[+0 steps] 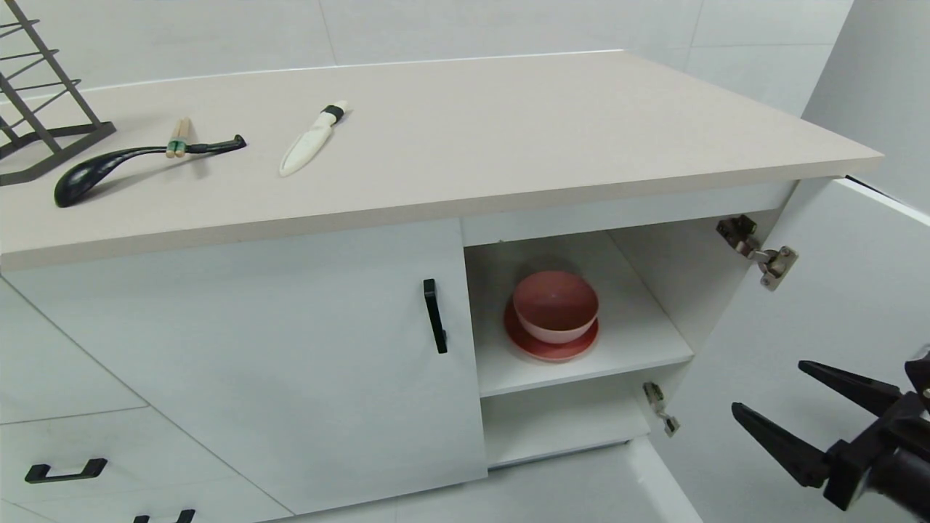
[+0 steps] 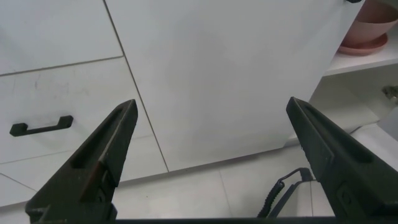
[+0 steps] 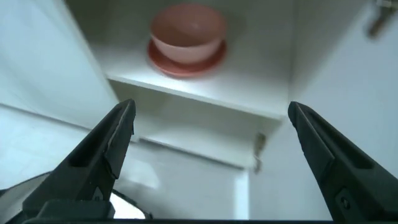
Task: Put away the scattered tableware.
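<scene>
My right pincer (image 1: 766,385) and left pincer (image 2: 211,102) gape wide, empty. The bowl (image 1: 556,301) on its plate (image 1: 551,347) sits shelved ahead of the right one. The spoon (image 1: 102,171), chopsticks (image 1: 178,138) and knife (image 1: 312,138) wait up-left on the counter (image 1: 545,131); I'd fetch those next.

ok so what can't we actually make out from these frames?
- Head view: rack is cut off by the left edge.
- Head view: anything behind the closed door is hidden.
- Head view: plate is mostly covered by the bowl on it.
- Left wrist view: bowl and plate are cut off by the top corner.
- Right wrist view: bowl is blurred, so its inside is unclear.
</scene>
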### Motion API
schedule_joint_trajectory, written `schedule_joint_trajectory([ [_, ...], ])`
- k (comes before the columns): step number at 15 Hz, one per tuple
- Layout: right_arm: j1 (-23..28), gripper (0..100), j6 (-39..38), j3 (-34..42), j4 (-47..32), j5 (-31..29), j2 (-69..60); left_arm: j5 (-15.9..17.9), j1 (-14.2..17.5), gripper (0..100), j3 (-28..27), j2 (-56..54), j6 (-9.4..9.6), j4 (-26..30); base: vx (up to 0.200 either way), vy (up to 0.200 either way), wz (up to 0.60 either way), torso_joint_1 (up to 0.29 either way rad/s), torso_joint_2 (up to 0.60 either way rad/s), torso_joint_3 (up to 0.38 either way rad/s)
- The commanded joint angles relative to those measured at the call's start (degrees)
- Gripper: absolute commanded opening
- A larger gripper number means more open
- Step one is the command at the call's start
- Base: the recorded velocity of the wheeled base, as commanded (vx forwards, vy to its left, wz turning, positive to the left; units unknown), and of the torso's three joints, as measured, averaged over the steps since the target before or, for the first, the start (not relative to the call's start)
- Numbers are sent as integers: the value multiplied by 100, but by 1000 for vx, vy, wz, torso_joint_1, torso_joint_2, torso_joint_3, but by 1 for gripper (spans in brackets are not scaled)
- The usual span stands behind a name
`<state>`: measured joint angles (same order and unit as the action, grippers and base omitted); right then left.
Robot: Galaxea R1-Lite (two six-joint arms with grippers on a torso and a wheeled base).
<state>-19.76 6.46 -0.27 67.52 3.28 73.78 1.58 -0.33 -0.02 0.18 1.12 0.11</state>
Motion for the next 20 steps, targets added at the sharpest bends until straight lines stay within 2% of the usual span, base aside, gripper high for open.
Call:
schedule_joint_trajectory([
  [1, 315, 100, 57, 27, -1505, -29, -1797, 0, -2, 100, 2, -9, -24, -2, 0, 0, 0, 0, 0, 0],
  [2, 333, 100, 48, 27, -1760, -29, -2008, 0, -2, 100, 2, -9, -24, -2, 0, 0, 0, 0, 0, 0],
  [3, 570, 100, 22, 27, -3061, -29, -3194, 0, -2, 100, 2, -9, -15, -2, 0, 0, 0, 0, 0, 0],
  [5, 1176, 100, 4, 27, -4423, -29, -4583, 0, 7, 100, 2, -9, -33, 7, 0, 0, 0, 0, 0, 0],
  [7, 1756, 100, -13, 27, -4986, -20, -5479, 0, -2, 100, 2, -9, -15, 7, 0, 0, 0, 0, 0, 0],
  [9, 1871, 100, -4, 27, -5627, 59, -6367, 0, -2, 100, 2, -9, -24, 7, -200, 0, 0, 2, -7, -2],
  [11, 1950, 100, 13, -8, -6752, 270, -7378, 0, -2, 100, 2, -9, -15, -2, -100, 0, 0, 1, -1, 1],
  [20, 1967, 100, -57, 27, -6752, 208, -7378, 0, -2, 100, 2, -9, -33, 7, 0, 0, 0, 0, 0, 0],
])
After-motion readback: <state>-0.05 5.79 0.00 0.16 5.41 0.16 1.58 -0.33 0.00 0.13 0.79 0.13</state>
